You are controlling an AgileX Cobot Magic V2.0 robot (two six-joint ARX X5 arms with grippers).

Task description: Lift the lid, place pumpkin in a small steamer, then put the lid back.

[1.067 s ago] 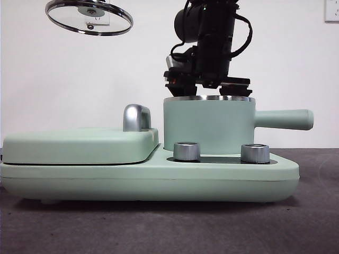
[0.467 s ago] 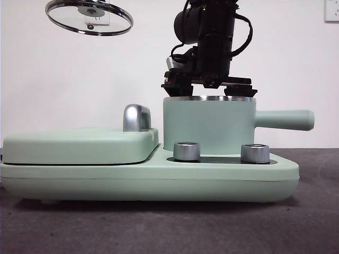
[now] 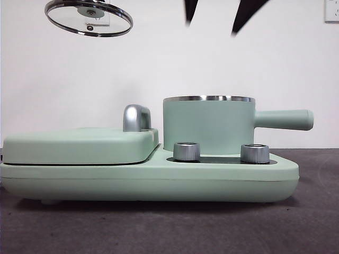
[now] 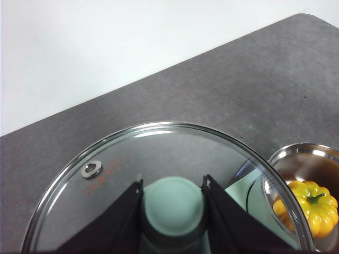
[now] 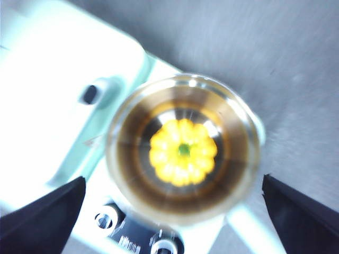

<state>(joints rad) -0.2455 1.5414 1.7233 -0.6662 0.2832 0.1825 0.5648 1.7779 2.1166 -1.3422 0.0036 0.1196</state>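
Pumpkin (image 5: 183, 151) sits inside the small steamer (image 3: 208, 126), centred on its floor. Steamer stands on the cooker base (image 3: 159, 180), right half, behind two knobs (image 3: 186, 151); its handle points right. Griddle cover (image 3: 74, 145) lies on the base's left half, just beside the steamer. Base rests on the bench (image 3: 159, 227). Lid (image 3: 89, 17) is high above the griddle cover, tilted, in the left end effector (image 4: 172, 186). Right end effector (image 3: 212, 16) is above the steamer, well clear.

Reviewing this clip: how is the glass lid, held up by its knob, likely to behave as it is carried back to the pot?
The lid is probably rigid and fragile: clear glass in a steel rim. Held only by its round knob in the left claw, it may pivot or slip. It hangs tilted in the front view, so seating it on the small steamer likely needs levelling.
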